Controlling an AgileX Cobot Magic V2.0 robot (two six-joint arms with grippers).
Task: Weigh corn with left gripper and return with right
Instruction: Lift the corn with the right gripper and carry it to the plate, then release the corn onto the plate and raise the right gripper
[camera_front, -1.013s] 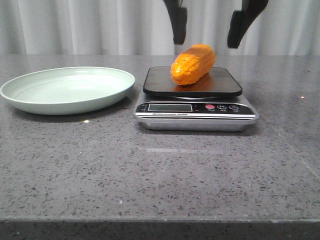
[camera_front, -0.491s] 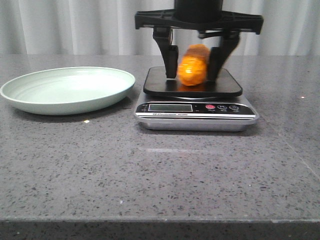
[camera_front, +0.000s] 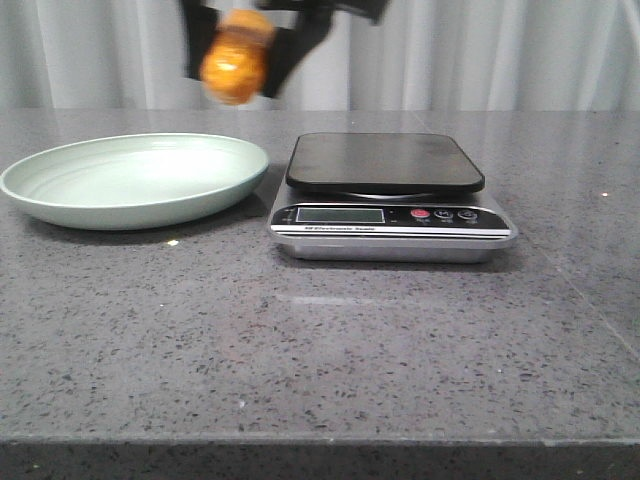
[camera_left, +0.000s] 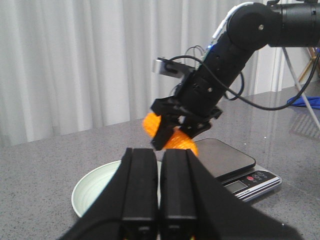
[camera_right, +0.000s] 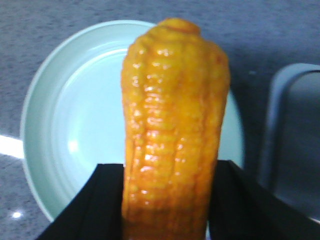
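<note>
Corn (camera_front: 237, 56) clamped in the right end effector (camera_front: 240, 48) above the plate's (camera_front: 60, 205) far rim; left end effector (camera_left: 159, 175) pinched narrow, empty.

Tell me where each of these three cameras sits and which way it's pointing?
Front view: low at the table edge, facing forward over the scale and plate toward curtains; the right gripper carries the corn at the top.
Left wrist view: on the left arm, looking past the shut left gripper across the table at the right arm.
Right wrist view: on the right arm, looking down along the corn onto the plate.
All three show corn, plate and scale.
</note>
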